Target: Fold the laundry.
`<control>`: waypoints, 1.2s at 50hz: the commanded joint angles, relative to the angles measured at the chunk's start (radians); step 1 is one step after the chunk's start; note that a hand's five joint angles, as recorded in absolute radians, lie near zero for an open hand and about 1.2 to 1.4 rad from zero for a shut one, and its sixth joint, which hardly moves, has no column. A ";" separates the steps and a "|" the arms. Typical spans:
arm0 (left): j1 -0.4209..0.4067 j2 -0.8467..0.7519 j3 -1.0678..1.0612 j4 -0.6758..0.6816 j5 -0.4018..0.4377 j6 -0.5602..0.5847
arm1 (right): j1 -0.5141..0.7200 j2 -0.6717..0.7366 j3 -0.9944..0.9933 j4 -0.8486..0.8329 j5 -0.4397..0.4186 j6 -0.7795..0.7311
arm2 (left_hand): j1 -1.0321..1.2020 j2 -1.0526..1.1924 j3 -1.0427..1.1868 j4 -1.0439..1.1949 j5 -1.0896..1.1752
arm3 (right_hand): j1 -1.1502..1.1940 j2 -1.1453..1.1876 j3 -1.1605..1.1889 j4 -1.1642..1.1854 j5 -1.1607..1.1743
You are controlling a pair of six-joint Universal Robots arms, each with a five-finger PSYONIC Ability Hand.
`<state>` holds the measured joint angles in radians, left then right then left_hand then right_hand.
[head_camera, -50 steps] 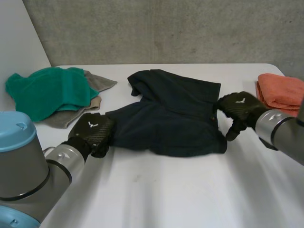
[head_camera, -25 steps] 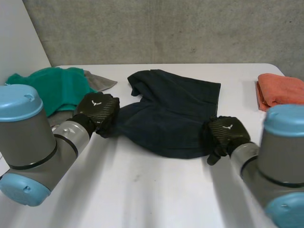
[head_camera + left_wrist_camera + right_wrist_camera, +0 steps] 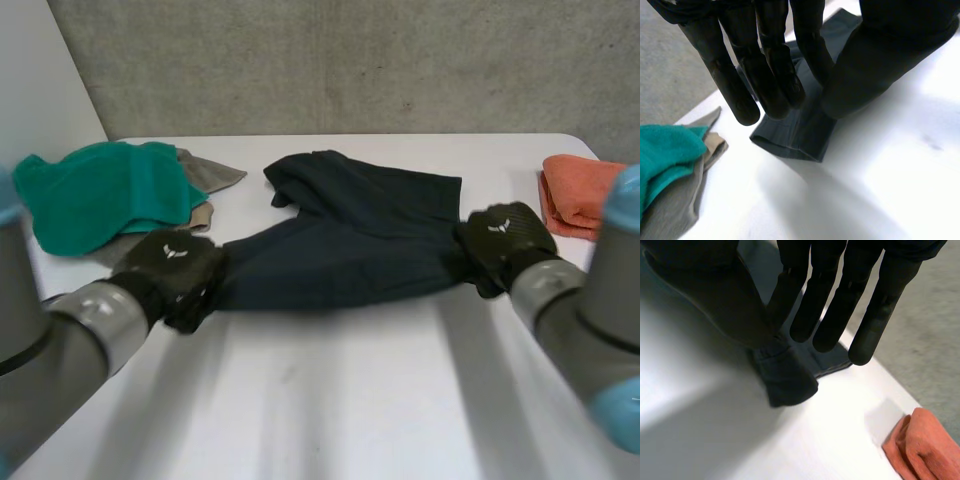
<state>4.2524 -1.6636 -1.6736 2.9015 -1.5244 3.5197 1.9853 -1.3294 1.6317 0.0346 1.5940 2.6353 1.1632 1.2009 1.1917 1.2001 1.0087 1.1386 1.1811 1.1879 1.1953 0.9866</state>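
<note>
I've got the dark shorts [image 3: 350, 245] stretched mid-desk [image 3: 350, 400]. My left hand [image 3: 172, 268] pinches one end between thumb and fingers, and my right hand [image 3: 508, 238] pinches the other. Both grips look shallow, so pulling harder could slip a corner free and rumple the cloth.

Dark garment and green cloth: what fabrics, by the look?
The dark garment looks like smooth, matte woven cloth, perhaps cotton: crisp stitched hem, flat folds. The green cloth looks like terry towelling: thick, fuzzy, nappy surface.
</note>
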 commanded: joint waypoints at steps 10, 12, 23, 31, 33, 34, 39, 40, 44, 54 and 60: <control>-0.040 -0.040 -0.071 -0.182 -0.028 0.153 | -0.122 -0.021 -0.009 0.495 -0.243 -0.370 | 0.233 0.195 0.205 0.196 0.213 | 0.258 0.215 0.208 0.201 0.235; -0.035 -0.118 -0.042 -0.098 -0.055 0.148 | -0.111 0.045 -0.045 0.458 -0.226 -0.289 | 0.233 0.195 0.205 0.196 0.213 | 0.258 0.215 0.208 0.201 0.235; -0.052 -0.136 -0.011 0.035 -0.103 -0.011 | -0.085 0.124 -0.109 0.275 -0.192 -0.025 | -0.612 -0.650 -0.641 -0.649 -0.632 | 0.258 0.215 0.208 0.201 0.235; -0.071 -0.076 -0.113 0.051 -0.100 -0.125 | -0.109 0.004 0.033 0.148 -0.197 0.000 | -0.771 -0.808 -0.799 -0.808 -0.791 | -0.485 -0.528 -0.535 -0.542 -0.508; -0.071 -0.073 -0.136 0.068 -0.097 -0.130 | -0.125 -0.030 0.075 0.107 -0.198 0.000 | -0.774 -0.811 -0.802 -0.811 -0.794 | -0.535 -0.578 -0.585 -0.592 -0.558; -0.071 -0.073 -0.143 0.077 -0.094 -0.130 | -0.126 -0.039 0.091 0.094 -0.198 0.000 | -0.774 -0.811 -0.802 -0.811 -0.794 | -0.550 -0.592 -0.599 -0.607 -0.572; -0.069 -0.090 -0.167 0.154 -0.082 -0.125 | -0.137 -0.048 0.158 0.010 -0.201 -0.003 | -0.777 -0.814 -0.805 -0.813 -0.797 | -0.635 -0.678 -0.684 -0.692 -0.658; -0.068 -0.106 -0.167 0.180 -0.082 -0.124 | -0.138 -0.042 0.175 -0.016 -0.201 -0.005 | -0.777 -0.814 -0.805 -0.813 -0.797 | -0.653 -0.695 -0.702 -0.709 -0.675; -0.058 -0.162 -0.160 0.235 -0.079 -0.114 | -0.141 -0.017 0.220 -0.088 -0.201 -0.014 | -0.777 -0.814 -0.805 -0.813 -0.797 | -0.647 -0.689 -0.696 -0.704 -0.669; -0.065 -0.255 -0.115 0.266 -0.062 -0.096 | -0.149 0.055 0.258 -0.223 -0.246 -0.051 | -0.750 -0.788 -0.779 -0.787 -0.770 | -0.577 -0.619 -0.626 -0.633 -0.599; -0.080 -0.298 -0.092 0.286 -0.060 -0.093 | -0.152 0.096 0.247 -0.251 -0.275 -0.055 | -0.627 -0.665 -0.656 -0.664 -0.647 | -0.492 -0.534 -0.541 -0.548 -0.514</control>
<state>4.1851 -1.9303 -1.7834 3.1766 -1.5865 3.4250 1.8347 -1.2666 1.8901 -0.1972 1.3428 2.5851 0.4130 0.4066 0.4087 0.3985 0.2267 0.5064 0.5069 0.5049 0.5151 0.3487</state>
